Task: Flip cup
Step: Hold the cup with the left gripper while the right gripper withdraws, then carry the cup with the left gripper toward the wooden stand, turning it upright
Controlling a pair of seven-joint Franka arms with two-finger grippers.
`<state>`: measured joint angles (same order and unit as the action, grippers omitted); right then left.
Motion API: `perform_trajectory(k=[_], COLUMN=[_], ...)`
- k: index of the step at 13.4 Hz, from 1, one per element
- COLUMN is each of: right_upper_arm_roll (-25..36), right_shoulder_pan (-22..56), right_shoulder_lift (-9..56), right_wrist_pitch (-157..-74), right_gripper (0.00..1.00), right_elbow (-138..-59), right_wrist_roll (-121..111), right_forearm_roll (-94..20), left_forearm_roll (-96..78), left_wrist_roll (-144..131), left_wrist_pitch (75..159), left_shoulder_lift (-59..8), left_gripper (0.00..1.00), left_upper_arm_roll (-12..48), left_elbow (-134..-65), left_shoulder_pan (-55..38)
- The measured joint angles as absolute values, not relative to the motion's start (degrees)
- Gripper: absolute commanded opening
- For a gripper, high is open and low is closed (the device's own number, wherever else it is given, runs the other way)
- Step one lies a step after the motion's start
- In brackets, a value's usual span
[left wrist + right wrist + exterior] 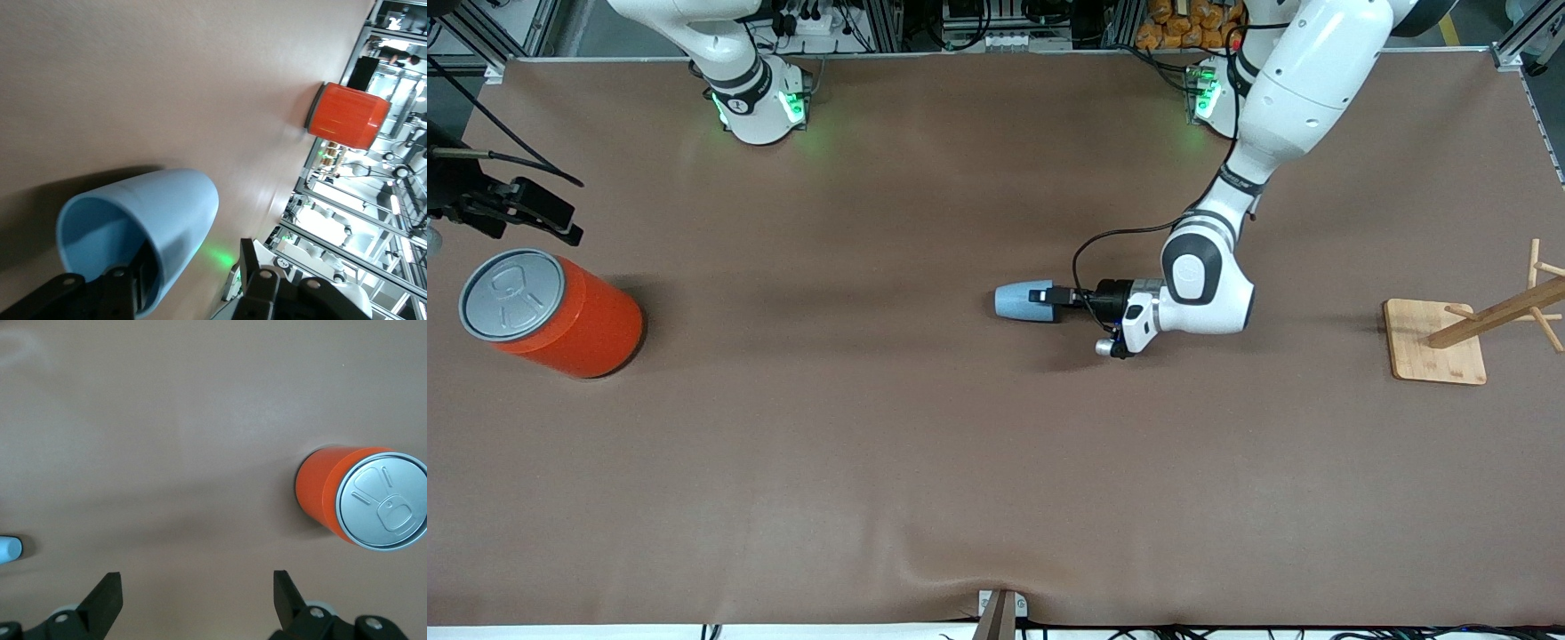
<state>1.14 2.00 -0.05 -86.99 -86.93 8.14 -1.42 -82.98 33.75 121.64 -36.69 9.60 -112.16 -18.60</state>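
Left pincer (1049, 302) around sideways cup (1018, 301)

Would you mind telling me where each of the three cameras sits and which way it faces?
Front view: high across the table, looking down at both arms' bases; the left end effector is closing on the sideways cup.
Left wrist view: on the left wrist, looking into the cup past its own fingers.
Right wrist view: on the waiting right wrist, above the orange can, its open end effector showing.
Shared: all three show the cup and the orange can.
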Motion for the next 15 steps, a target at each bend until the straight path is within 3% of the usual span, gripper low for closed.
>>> perform_trajectory(k=[1,7,12,15], right_upper_arm_roll=[1.12,0.92,0.86,0.86], right_shoulder_pan=[2.01,2.26,2.32,2.35], right_shoulder_lift=[-0.04,0.1,0.25,0.25], right_wrist_pitch=[-87.27,-87.69,-87.05,-86.71], right_gripper=[1.0,1.0,1.0,1.0], right_elbow=[-86.92,-84.33,-84.32,-84.31], right_wrist_roll=[8.14,8.15,8.15,8.15], right_forearm_roll=[-1.5,-1.52,-1.52,-1.52], left_forearm_roll=[-83.68,-85.42,-78.67,-61.49], left_wrist_roll=[34.45,31.57,14.1,3.94], left_wrist_pitch=[121.83,122.24,122.63,122.53], left_shoulder_lift=[-37.11,-35.97,-25.43,-20.0], left_gripper=[0.0,0.0,0.0,0.0], left_upper_arm_roll=[9.61,9.54,8.22,7.91], left_elbow=[-112.15,-109.42,-106.68,-106.47], left_shoulder_pan=[-19.09,-18.95,-16.82,-11.61])
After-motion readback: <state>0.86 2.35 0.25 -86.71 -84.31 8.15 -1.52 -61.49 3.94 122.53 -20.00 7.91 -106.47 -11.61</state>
